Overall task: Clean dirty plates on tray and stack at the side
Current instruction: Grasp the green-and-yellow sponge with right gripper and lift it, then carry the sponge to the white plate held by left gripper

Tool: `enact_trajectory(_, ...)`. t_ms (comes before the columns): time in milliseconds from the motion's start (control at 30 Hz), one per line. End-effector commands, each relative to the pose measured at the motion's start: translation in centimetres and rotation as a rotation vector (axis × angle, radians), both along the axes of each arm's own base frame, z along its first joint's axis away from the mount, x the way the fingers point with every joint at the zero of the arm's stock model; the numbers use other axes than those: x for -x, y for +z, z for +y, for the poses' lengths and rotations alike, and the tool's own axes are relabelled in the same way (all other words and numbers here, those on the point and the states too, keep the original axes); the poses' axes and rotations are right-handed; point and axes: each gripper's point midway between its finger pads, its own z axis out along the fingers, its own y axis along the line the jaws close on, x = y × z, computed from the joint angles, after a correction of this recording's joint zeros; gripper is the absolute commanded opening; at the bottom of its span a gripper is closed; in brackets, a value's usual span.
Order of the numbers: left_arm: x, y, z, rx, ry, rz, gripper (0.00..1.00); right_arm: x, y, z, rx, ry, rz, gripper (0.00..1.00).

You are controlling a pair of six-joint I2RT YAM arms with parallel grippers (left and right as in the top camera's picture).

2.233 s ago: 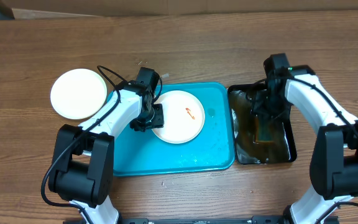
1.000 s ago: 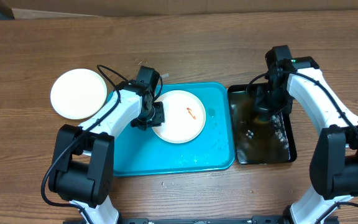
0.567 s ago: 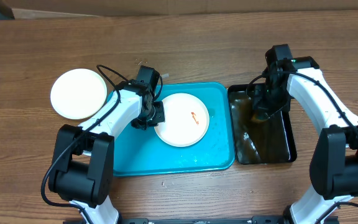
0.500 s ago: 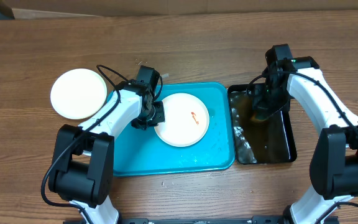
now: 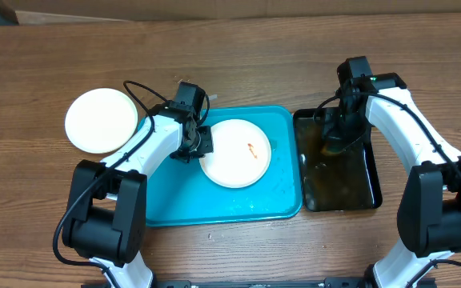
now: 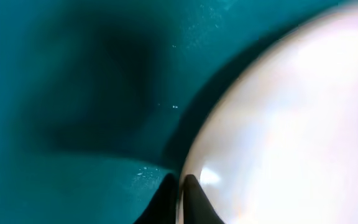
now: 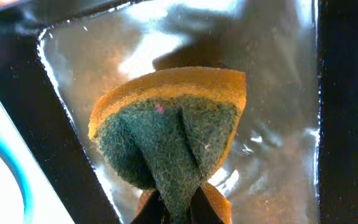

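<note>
The right gripper (image 7: 174, 208) enters from the bottom edge, and its two dark fingers (image 7: 151, 213) are pinched tight on a sponge (image 7: 166, 124). The sponge is folded by the grip: a crease runs up the middle of its dark green scouring face, which is turned toward the camera, and the orange-yellow foam layer arches over the top. It hangs above a black basin (image 7: 347, 93) that holds brownish water (image 7: 278, 149) with bright glints. The basin's black rim frames the water on the left and right. At the lower left, outside the rim, a curved turquoise band (image 7: 8, 152) crosses a washed-out white patch.
</note>
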Motion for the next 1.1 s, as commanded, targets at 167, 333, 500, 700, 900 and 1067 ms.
enact_trajectory(167, 0.4, -0.3, 0.2, -0.002, 0.007, 0.03, 0.04, -1.1, 1.7, 1.8, -0.065, 0.075, -0.067, 0.04)
enact_trajectory(333, 0.4, -0.3, 0.1, -0.001, 0.006, 0.031, 0.06, -0.8, 1.6, -0.6, 0.073, -0.042, -0.053, 0.04)
enact_trajectory(500, 0.4, -0.3, 0.1, 0.0, 0.006, 0.031, 0.14, -1.2, 3.2, -0.4, 0.071, 0.001, -0.06, 0.04)
enact_trajectory(700, 0.5, -0.2, -0.1, 0.015, 0.004, 0.035, 0.06, -1.6, 7.2, 0.5, 0.063, -0.023, -0.075, 0.04)
enact_trajectory(900, 0.6, -0.2, -0.5, 0.038, 0.007, 0.043, 0.04, -1.7, 7.7, 5.6, -0.073, 0.075, -0.1, 0.04)
enact_trajectory(1067, 0.6, -0.2, -0.5, 0.039, 0.007, 0.043, 0.04, -1.8, 8.5, 12.6, -0.191, 0.222, -0.18, 0.04)
